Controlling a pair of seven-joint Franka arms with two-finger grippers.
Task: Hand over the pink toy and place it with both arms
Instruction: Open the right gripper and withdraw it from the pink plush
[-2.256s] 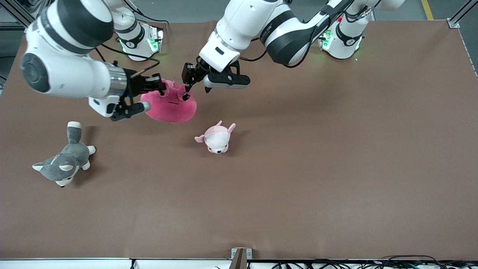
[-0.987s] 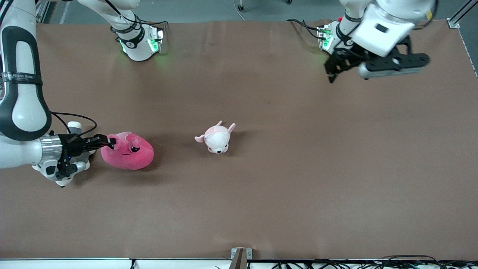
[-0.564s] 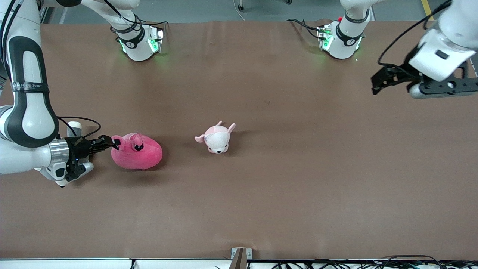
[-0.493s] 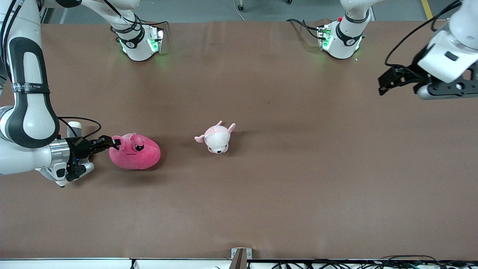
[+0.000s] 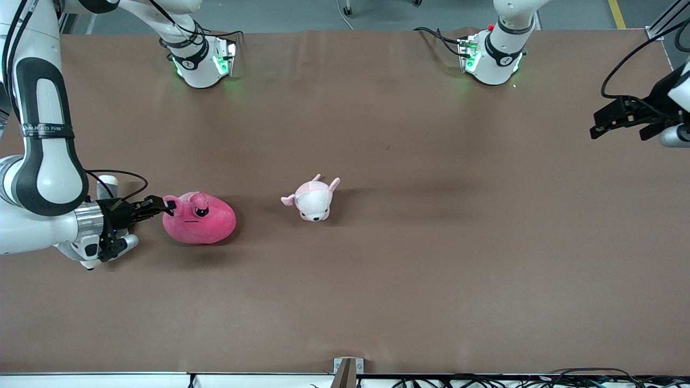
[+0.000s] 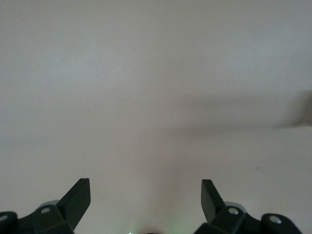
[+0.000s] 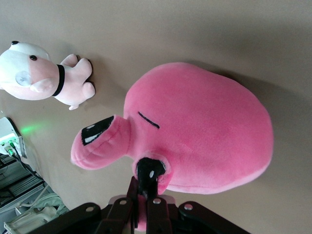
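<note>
Right gripper [image 5: 161,206] pinching the pink toy [image 5: 200,220] at the right arm's end of the table [image 5: 431,242]

We see the right gripper's jaws pressed fully together on a protruding flap of the pink toy, the plush body resting on the table or just above it; we cannot tell which. In the right wrist view the fingers [image 7: 146,187] clamp that flap while the toy's rounded body spreads out past them. The small pale pink-and-white plush [image 5: 312,198] lies beside the toy, toward the middle of the table, well apart from it. The left gripper [image 5: 620,116] waits over the left arm's end of the table, its 2 fingers [image 6: 75,200] spread wide and holding nothing.
</note>
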